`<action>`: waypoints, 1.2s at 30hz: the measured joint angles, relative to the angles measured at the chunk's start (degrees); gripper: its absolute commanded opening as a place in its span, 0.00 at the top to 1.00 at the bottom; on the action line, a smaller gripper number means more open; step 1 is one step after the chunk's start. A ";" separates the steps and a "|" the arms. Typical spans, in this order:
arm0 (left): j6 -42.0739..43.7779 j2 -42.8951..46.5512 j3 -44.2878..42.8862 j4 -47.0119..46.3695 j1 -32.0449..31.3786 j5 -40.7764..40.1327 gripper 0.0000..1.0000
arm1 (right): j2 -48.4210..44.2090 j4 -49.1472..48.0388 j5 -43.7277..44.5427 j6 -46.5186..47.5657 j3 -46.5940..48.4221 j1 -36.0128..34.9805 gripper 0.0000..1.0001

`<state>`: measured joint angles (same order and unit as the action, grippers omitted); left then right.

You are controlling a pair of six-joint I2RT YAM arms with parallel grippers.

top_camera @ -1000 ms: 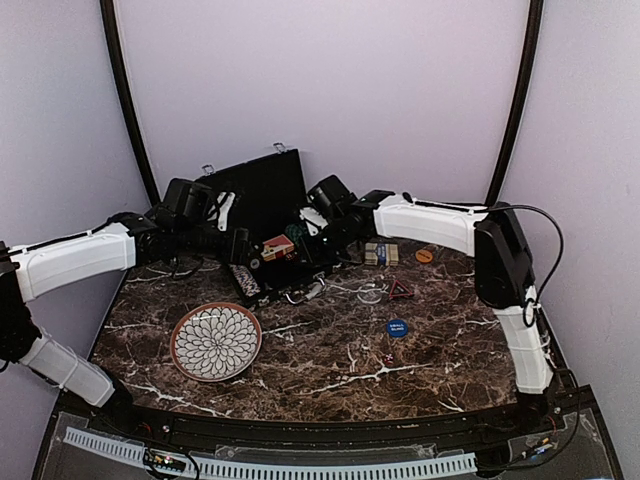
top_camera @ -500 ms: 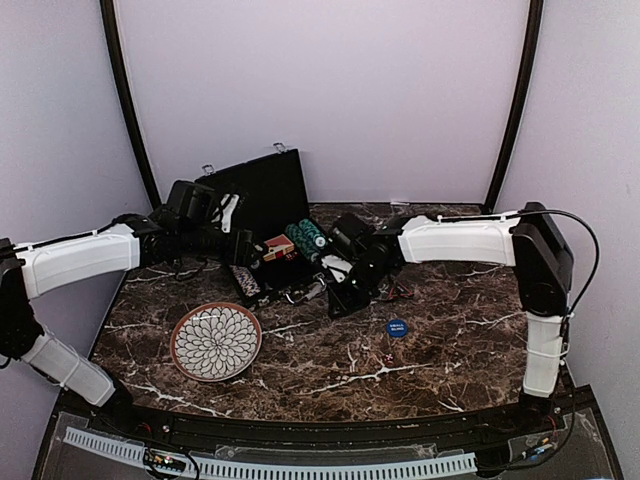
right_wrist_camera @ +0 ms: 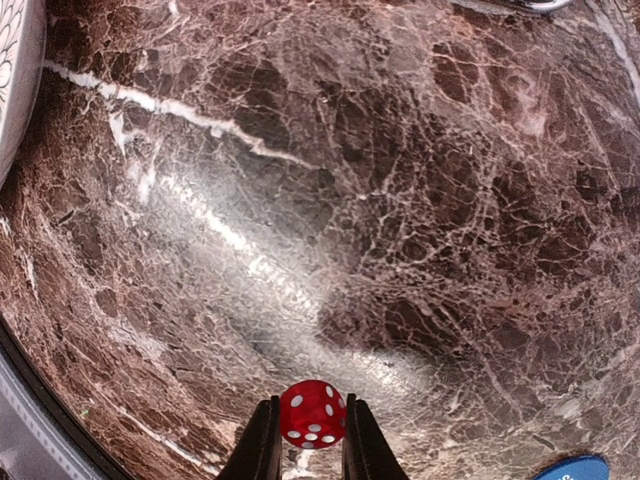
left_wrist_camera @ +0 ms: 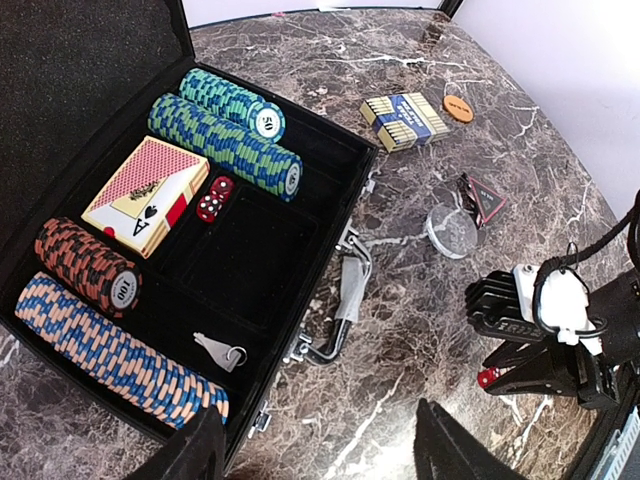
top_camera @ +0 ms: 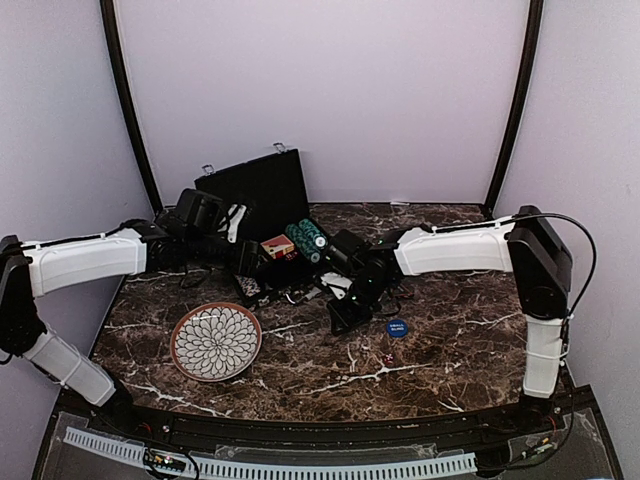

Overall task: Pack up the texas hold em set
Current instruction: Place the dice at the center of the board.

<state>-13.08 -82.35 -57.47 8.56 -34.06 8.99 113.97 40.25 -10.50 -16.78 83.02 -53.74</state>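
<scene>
The texas hold em set is partly packed. Its black briefcase (left_wrist_camera: 250, 260) stands open at the far-left part of the marble table (top_camera: 440, 300), lid raised toward the far edge. The tray runs slantwise to that edge and its handle side faces the table's middle.

The right gripper (right_wrist_camera: 309, 445) is pinched narrow on a red die (right_wrist_camera: 313, 410), low over the bare marble near the table's centre. Whether the die touches the stone I cannot tell.

From that hand the case lies to the left and farther back. The likely target is the bare marble just under the gripper; in the case, two red dice (left_wrist_camera: 215, 198) already sit just beside the red-backed card deck (left_wrist_camera: 148, 195). The carry therefore looks all but done, the hand having come away from the case and down to the marble.

The left gripper (left_wrist_camera: 320, 450) hangs over the case's near end, fingers spread wide with nothing between them. It is nearer the tray, but the die is the right arm's to set down.
</scene>
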 measured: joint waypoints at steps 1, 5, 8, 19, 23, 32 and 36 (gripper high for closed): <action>0.00 -0.07 0.09 0.00 -0.20 0.00 0.33 | 0.02 -0.04 0.00 0.02 0.00 0.00 0.84; 0.04 -0.09 0.33 -0.07 -0.61 0.00 0.34 | 0.04 -0.09 0.00 0.11 0.00 0.00 0.82; 0.13 -0.09 0.33 -0.15 -0.87 -0.02 0.33 | 0.20 -0.11 0.00 0.22 0.00 0.00 0.81; 0.42 -0.09 0.33 -0.20 -2.27 -0.07 0.33 | 1.11 0.04 0.24 0.44 0.00 0.00 0.71; 0.44 -0.09 0.33 -0.20 -2.91 -0.09 0.33 | 1.09 0.07 0.44 0.55 0.00 0.00 0.65; 0.44 -0.09 1.29 -1.33 -4.55 0.02 0.33 | -1.20 -0.57 1.07 0.20 -1.33 0.44 0.62; 0.50 -0.20 2.75 -2.58 -6.49 0.79 0.33 | -6.40 -1.42 1.11 -0.31 -4.70 2.08 0.60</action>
<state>-12.58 -82.54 -54.72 5.98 -40.56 9.78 107.57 38.83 -9.39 -17.08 78.32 -51.66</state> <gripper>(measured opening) 0.672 0.386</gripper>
